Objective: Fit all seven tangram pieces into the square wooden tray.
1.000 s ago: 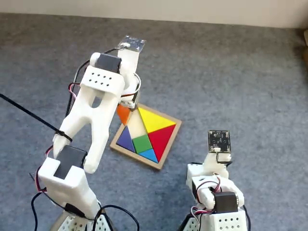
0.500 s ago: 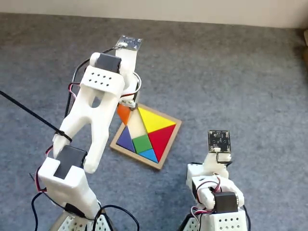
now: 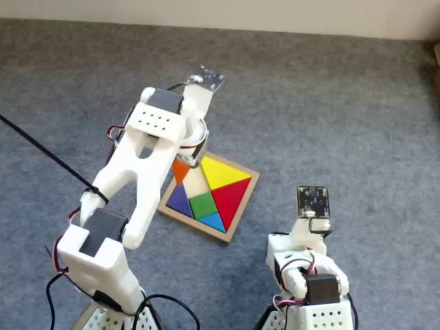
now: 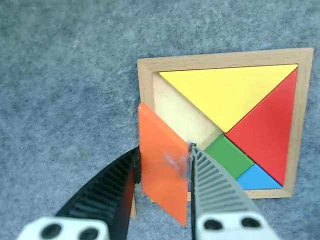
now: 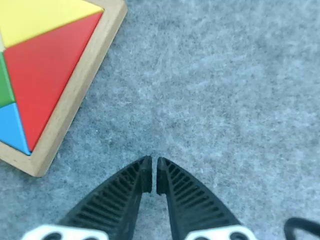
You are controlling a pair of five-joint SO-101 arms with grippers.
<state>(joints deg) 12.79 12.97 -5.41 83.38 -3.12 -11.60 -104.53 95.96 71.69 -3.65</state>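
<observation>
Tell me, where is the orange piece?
In the left wrist view the orange piece is clamped in the left jaws, over the tray rim beside the bare gap by the yellow triangle.

the square wooden tray (image 3: 244,207) lies cornerwise near the middle of the grey carpet (image 3: 357,103). in it, a yellow triangle (image 3: 218,172) lies along the far right edge and a red triangle (image 3: 232,196) along the near right edge. a light blue triangle (image 3: 214,221) is by the near corner, a violet-blue triangle (image 3: 180,199) at the left corner and a green square (image 3: 203,205) between them. the left arm (image 3: 137,172) hangs over the far left edge, with an orange piece (image 3: 179,169) under it. the right arm (image 3: 307,275) is at the carpet's near edge.
</observation>
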